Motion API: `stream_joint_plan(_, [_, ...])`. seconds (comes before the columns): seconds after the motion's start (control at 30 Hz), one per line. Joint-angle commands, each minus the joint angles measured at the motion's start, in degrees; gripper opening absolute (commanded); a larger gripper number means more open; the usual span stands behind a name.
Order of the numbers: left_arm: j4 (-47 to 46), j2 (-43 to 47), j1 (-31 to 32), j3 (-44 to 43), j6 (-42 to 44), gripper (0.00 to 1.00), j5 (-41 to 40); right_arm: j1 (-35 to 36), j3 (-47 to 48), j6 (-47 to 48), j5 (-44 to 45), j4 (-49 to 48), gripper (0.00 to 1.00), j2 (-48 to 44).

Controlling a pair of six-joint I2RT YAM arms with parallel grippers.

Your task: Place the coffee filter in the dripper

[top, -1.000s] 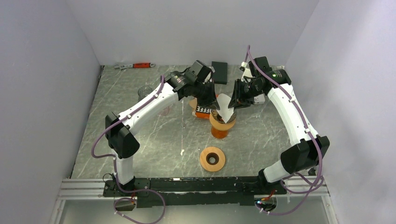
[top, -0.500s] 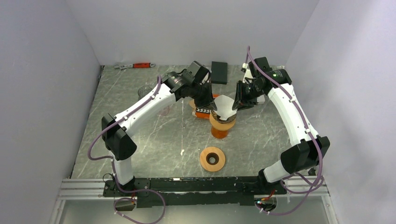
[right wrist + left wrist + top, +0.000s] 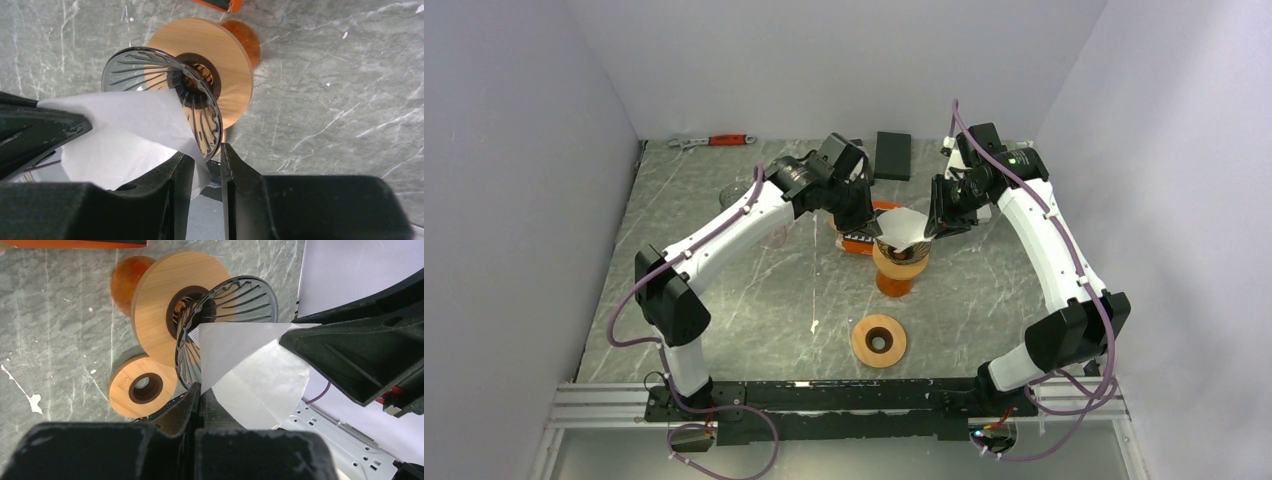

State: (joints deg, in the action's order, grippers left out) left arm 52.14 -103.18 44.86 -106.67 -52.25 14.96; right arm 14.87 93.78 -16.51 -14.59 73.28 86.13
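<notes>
White paper filter (image 3: 250,365) is held over the dripper (image 3: 245,295) mouth, one edge pinched in the closed left tool (image 3: 200,390), the opposite edge between right tool (image 3: 202,160) jaws slightly apart, grip undeterminable; uneven pull risks tearing or crooked seating.

— Filters?
— One coffee filter (image 3: 904,226), white paper.
— Drippers?
— One dripper (image 3: 240,295), ribbed glass with a wooden collar, on one orange cup (image 3: 894,283).
— Loose wooden rings?
— One wooden ring (image 3: 879,341).
— Arms?
— Two: left arm (image 3: 724,228), right arm (image 3: 1049,245).
— Tools?
— Two again: left tool (image 3: 200,390), right tool (image 3: 202,162).
— Rest of the tabletop (image 3: 724,290)?
— One wrench (image 3: 714,141), one black box (image 3: 893,155), one orange packet (image 3: 856,240), one clear glass (image 3: 736,193).
</notes>
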Motion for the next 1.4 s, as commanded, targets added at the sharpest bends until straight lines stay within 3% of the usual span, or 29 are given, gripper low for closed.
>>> stream_joint_plan(0.0, [-3.23, 1.83, -0.30, -0.07, -1.41, 0.00, 1.65, 0.14, 1.87, 0.59, -2.53, -1.42, 0.32, -2.36])
stream_joint_plan(0.07, [-2.88, 0.99, -0.30, -0.89, -1.36, 0.00, 2.22, -0.01, 1.42, 0.35, -5.04, -2.58, 0.37, -2.63])
stream_joint_plan(0.17, [-2.59, 0.23, -0.23, -1.78, -0.96, 0.00, 2.55, -0.11, 0.17, -0.80, -7.26, -4.76, 0.53, -3.74])
stream_joint_plan(0.37, [-1.00, -0.67, -0.17, -3.08, -0.23, 0.00, 1.73, -0.28, -1.64, -1.61, -7.33, -6.35, 0.65, -4.38])
stream_joint_plan(0.53, [0.22, -2.07, -0.18, -3.79, -0.18, 0.00, 2.66, -0.37, -2.64, -1.25, -6.42, -6.03, 0.67, -4.13])
stream_joint_plan(0.73, [0.68, -2.47, -0.12, -3.22, -0.18, 0.07, 2.55, -0.46, -6.18, -1.15, -5.35, -7.10, 0.65, -4.56])
stream_joint_plan(1.1, [0.14, -0.69, -0.16, -3.80, 0.61, 0.45, 1.02, -0.57, -9.37, -0.89, -6.12, -8.89, 0.65, -5.48])
stream_joint_plan(1.37, [0.90, 1.82, -0.14, -3.09, 2.86, 0.55, -2.13, -1.32, -10.54, -1.58, -9.08, -10.64, 0.70, -5.82])
